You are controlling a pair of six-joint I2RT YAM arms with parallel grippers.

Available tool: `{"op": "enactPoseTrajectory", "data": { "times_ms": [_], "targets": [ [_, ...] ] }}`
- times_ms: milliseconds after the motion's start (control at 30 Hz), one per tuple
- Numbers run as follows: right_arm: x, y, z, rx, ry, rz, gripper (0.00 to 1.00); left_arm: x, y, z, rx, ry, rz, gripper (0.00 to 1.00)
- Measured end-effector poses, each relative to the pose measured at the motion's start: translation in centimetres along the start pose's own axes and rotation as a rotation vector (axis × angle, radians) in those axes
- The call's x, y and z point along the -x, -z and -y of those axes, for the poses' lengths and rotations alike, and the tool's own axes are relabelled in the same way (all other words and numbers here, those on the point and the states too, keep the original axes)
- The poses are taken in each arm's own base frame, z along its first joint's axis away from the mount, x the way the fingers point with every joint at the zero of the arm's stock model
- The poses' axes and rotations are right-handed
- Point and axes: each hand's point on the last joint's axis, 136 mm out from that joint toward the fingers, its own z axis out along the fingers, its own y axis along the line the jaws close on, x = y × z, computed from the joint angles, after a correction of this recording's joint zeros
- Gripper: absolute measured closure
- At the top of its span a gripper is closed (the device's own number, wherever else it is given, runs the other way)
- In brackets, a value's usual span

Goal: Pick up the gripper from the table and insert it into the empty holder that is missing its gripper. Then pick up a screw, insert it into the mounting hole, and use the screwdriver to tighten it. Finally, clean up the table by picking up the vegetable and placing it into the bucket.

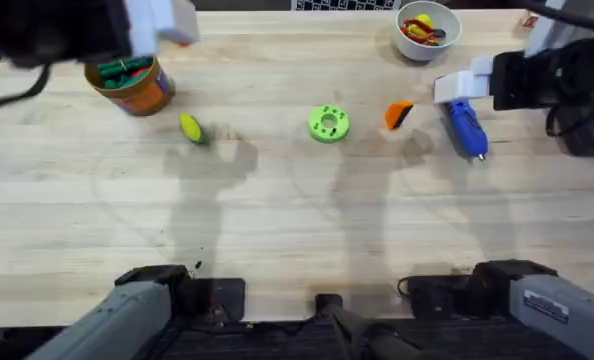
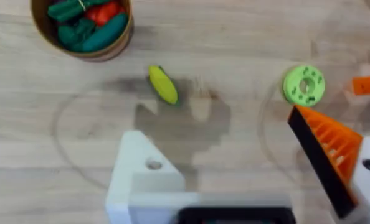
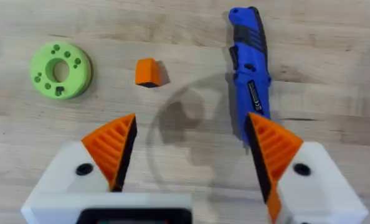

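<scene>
The small orange gripper (image 1: 398, 115) (image 3: 148, 72) (image 2: 369, 84) lies on the table between the green disc and the blue screwdriver (image 1: 465, 127) (image 3: 250, 62). My right gripper (image 1: 462, 88) (image 3: 191, 124) hovers open above them, both orange wedges in place. My left gripper (image 1: 162, 22) (image 2: 216, 130) is raised at the far left, open. One side is the bare white holder (image 2: 141, 168); the other carries an orange wedge. Below it lies the yellow vegetable (image 1: 191, 128) (image 2: 162, 84), beside the orange-brown bucket (image 1: 155, 92) (image 2: 126, 34), which holds green and red toy pieces.
A green disc (image 1: 328, 123) (image 2: 304, 84) (image 3: 60, 70) with holes lies mid-table. A white bowl (image 1: 427, 45) with red and yellow bits stands at the back right. Both arm bases sit along the near edge.
</scene>
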Motion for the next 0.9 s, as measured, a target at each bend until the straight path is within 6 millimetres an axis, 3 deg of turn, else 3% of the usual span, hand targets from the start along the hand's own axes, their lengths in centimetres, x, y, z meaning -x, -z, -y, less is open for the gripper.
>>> {"op": "enactPoseTrajectory", "data": {
  "times_ms": [67, 167, 300, 533, 700, 900],
  "targets": [
    [0.0, 0.0, 0.0, 0.000, 0.000, 0.000, 0.008, -1.1, 1.5, 0.2, -0.006, -0.019, 0.003, 0.016],
    [0.0, 0.0, 0.0, 0.000, 0.000, 0.000, 0.007, -1.3, 3.0, 0.4, -0.007, -0.051, 0.047, 0.015],
    [0.0, 0.0, 0.0, 0.000, 0.000, 0.000, 0.007, -1.1, 3.4, 0.2, 0.008, -0.135, 0.067, 0.015],
    [0.0, 0.0, 0.0, 0.000, 0.000, 0.000, 0.008, 0.3, 1.7, 0.1, 0.016, -0.260, 0.114, 0.016],
    [0.0, 0.0, 0.0, 0.000, 0.000, 0.000, 0.008, 2.8, -0.3, 0.6, -0.006, -0.325, 0.338, 0.015],
    [0.0, 0.0, 0.0, 0.000, 0.000, 0.000, 0.007, 1.4, -2.0, 3.1, -0.127, -0.425, 0.589, 0.015]
  ]
}}
